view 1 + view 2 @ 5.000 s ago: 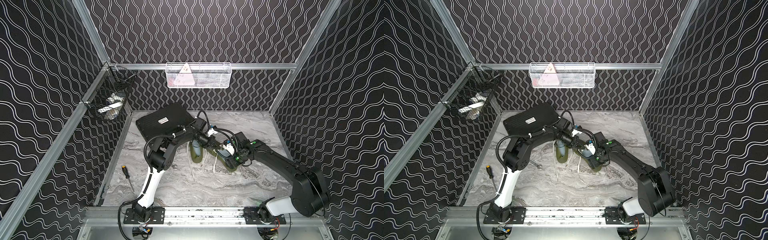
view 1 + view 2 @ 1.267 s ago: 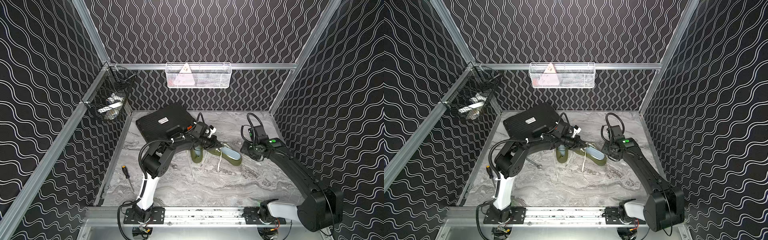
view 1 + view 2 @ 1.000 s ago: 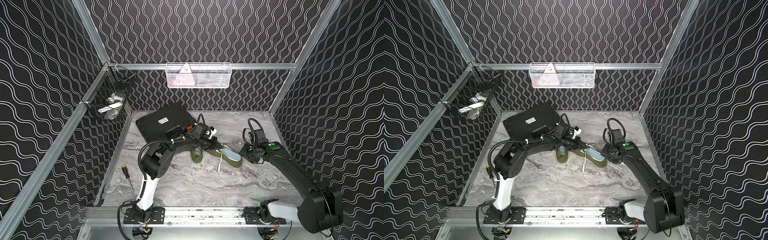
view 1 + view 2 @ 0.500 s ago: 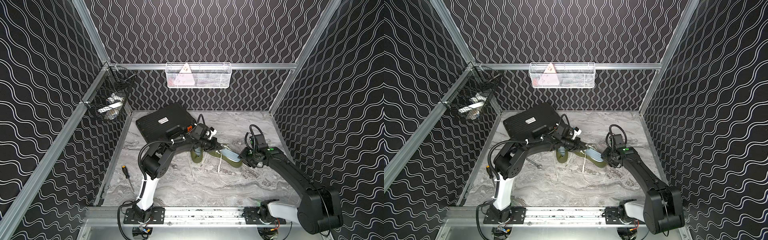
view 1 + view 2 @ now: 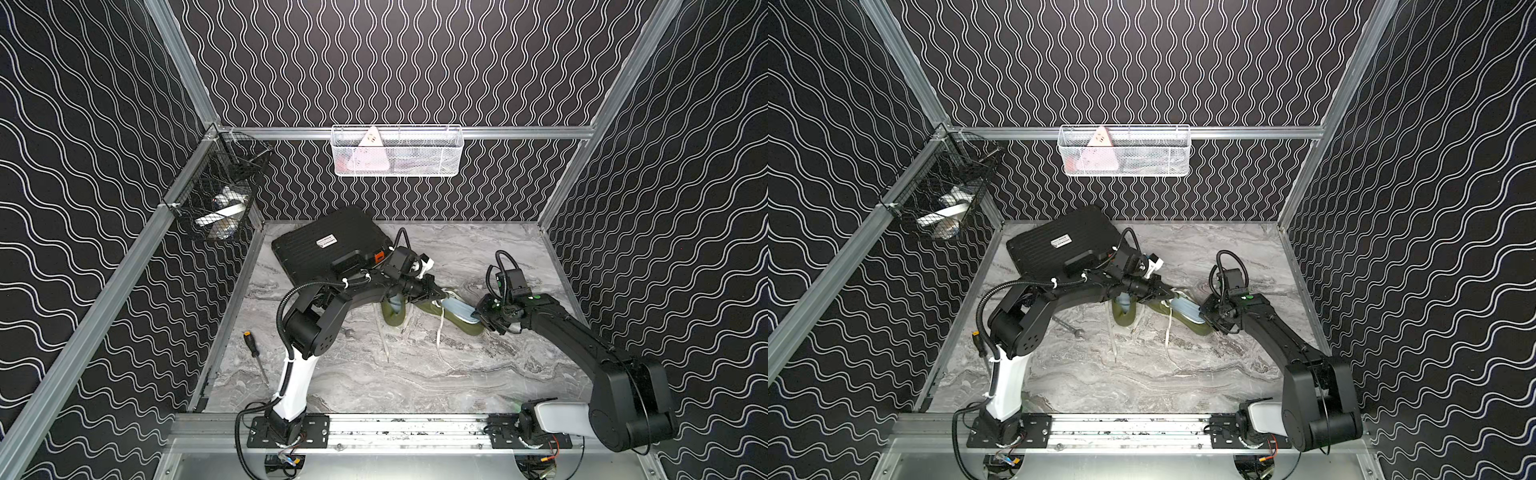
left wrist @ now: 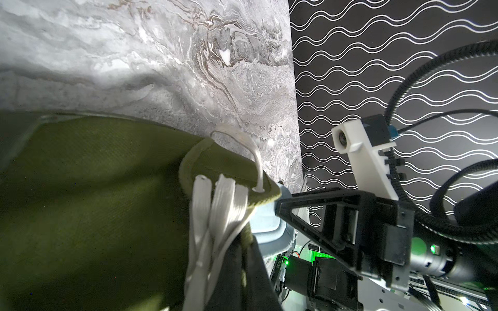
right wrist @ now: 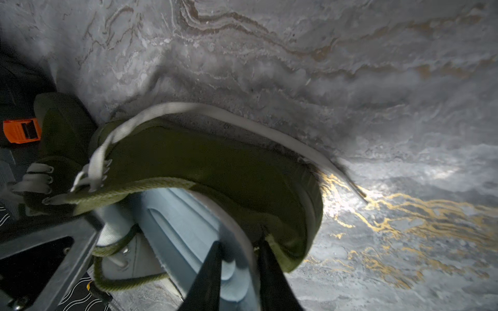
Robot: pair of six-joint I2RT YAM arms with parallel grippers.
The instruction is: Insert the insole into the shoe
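An olive-green shoe [image 5: 469, 330] [image 7: 215, 167] [image 6: 80, 215] lies on the marble table right of centre in both top views. A light-blue insole [image 5: 459, 312] [image 5: 1185, 311] [image 7: 175, 223] [image 6: 265, 223] lies in its opening. My left gripper [image 5: 442, 294] [image 5: 1173, 296] [image 6: 242, 269] is shut on the shoe's upper edge beside the white laces [image 6: 215, 204]. My right gripper [image 5: 480, 320] [image 5: 1204, 318] [image 7: 239, 269] is at the heel. Its fingers [image 7: 210, 269] are on either side of the insole's rear edge, closing on it.
A second olive shoe [image 5: 392, 322] [image 5: 1125, 322] lies under the left arm. A black case [image 5: 332, 245] is at the back left and a screwdriver [image 5: 255, 357] by the left wall. Loose laces [image 5: 439, 332] trail toward the front. Wire baskets [image 5: 397, 151] [image 5: 216, 199] hang on the walls.
My right arm has moved a little at the shoe's heel, and its jaws have narrowed onto the insole's rear edge. The left gripper has kept its hold and place.
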